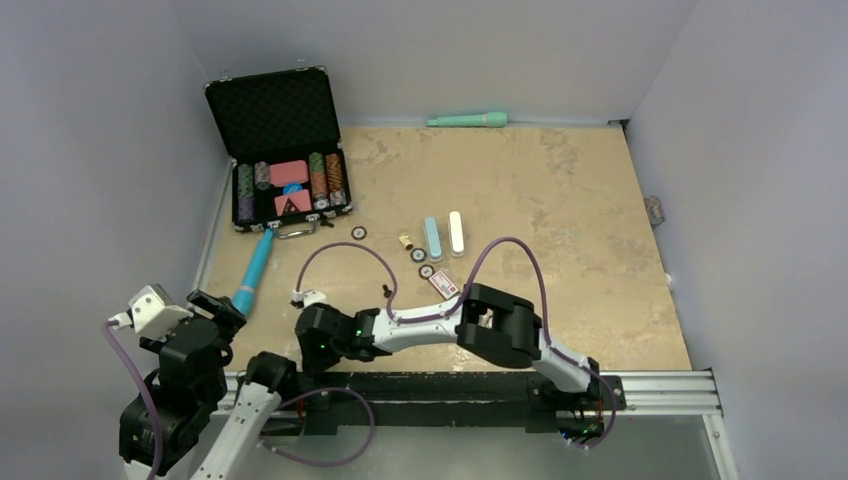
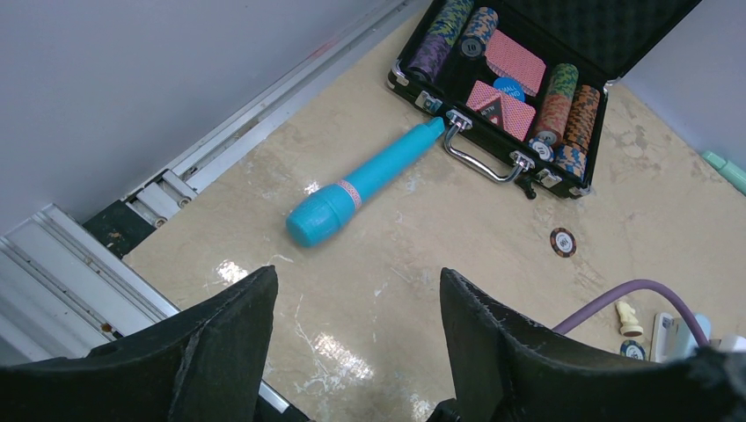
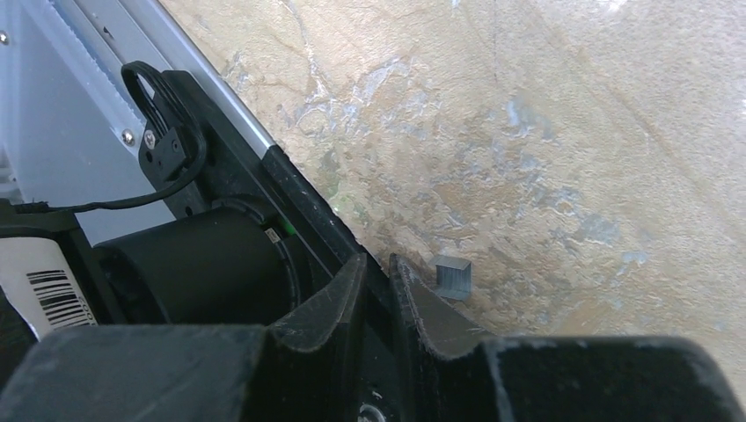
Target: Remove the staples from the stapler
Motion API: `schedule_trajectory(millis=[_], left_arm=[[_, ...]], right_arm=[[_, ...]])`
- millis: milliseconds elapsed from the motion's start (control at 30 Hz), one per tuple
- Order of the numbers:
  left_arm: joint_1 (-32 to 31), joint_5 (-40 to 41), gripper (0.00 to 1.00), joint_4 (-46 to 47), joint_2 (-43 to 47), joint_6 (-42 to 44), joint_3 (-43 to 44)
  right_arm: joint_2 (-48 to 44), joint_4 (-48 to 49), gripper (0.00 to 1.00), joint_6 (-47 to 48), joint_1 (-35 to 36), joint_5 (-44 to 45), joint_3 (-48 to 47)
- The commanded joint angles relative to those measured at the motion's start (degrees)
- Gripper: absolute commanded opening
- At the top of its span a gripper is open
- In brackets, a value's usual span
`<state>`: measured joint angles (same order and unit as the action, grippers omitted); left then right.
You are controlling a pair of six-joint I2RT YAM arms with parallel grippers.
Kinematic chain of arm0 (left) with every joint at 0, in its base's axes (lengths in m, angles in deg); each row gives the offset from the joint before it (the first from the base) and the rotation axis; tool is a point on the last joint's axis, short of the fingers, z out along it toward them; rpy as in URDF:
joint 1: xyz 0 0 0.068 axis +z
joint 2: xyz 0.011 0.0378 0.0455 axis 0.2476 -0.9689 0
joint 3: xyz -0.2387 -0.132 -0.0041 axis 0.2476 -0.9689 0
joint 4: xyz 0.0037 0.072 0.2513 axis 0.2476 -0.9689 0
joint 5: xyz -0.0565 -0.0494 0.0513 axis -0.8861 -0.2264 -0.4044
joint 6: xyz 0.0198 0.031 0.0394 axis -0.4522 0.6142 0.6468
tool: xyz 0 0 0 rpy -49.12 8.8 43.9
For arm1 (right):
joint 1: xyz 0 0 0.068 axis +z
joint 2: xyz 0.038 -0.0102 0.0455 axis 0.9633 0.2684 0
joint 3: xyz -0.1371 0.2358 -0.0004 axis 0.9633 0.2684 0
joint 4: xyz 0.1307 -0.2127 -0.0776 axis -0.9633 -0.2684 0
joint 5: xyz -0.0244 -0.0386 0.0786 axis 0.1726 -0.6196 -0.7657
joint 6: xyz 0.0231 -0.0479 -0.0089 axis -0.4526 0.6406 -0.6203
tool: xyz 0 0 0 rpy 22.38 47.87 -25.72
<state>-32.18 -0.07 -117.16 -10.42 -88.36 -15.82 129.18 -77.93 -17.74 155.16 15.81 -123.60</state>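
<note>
1. Worked low over the tan table [image 1: 560, 200], by its front rail [image 1: 660, 385].
2. Found the left gripper [image 2: 356, 281] spread wide and empty near the blue microphone [image 2: 368, 180]; best left parked.
3. Found the right gripper [image 3: 378, 261] pinched nearly together on nothing.
4. Took the pale-blue bar [image 1: 432, 238] mid-table for the stapler, unsure.
5. Spotted the staple block [image 3: 454, 276] just beside one fingertip, apparently already out; called for a straight lift away without nudging it.

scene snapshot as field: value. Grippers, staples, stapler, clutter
left gripper: open, empty, above bare table
right gripper: shut, empty, low by the near rail
staples: small grey block on the table beside the right fingertip, not gripped
stapler: probably blue bar and cream bar, mid-table; unclear
clutter: open chip case, blue mic, loose chips
</note>
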Motion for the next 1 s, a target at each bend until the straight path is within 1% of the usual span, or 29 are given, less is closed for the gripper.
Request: schedule_trajectory(millis=[0, 333, 500, 667, 800, 967], left_arm=[[0.27, -0.07, 0.71, 1.47, 0.45, 0.98, 0.57], [0.27, -0.33, 0.71, 1.52, 0.42, 1.09, 0.54], [0.27, -0.5, 0.71, 1.56, 0.44, 1.17, 0.5], [0.27, -0.63, 0.71, 1.7, 0.45, 1.27, 0.46], [0.27, -0.63, 0.71, 1.68, 0.41, 1.27, 0.54], [0.28, -0.72, 0.71, 1.66, 0.41, 1.27, 0.47]], right_arm=[[-2.59, -1.23, 0.21, -0.36, -1.37, 3.15, 3.87], [-9.66, 3.62, 0.21, -2.51, -4.66, 5.51, 17.4], [-12.75, 2.57, 0.21, -2.46, -6.09, 7.0, 20.65], [-15.21, 2.07, 0.21, -1.2, -4.5, 6.38, 19.55], [-13.78, -1.36, 0.24, -0.11, -1.71, 6.95, 14.11], [-12.93, -2.04, 0.25, -0.1, -1.36, 6.98, 12.86]])
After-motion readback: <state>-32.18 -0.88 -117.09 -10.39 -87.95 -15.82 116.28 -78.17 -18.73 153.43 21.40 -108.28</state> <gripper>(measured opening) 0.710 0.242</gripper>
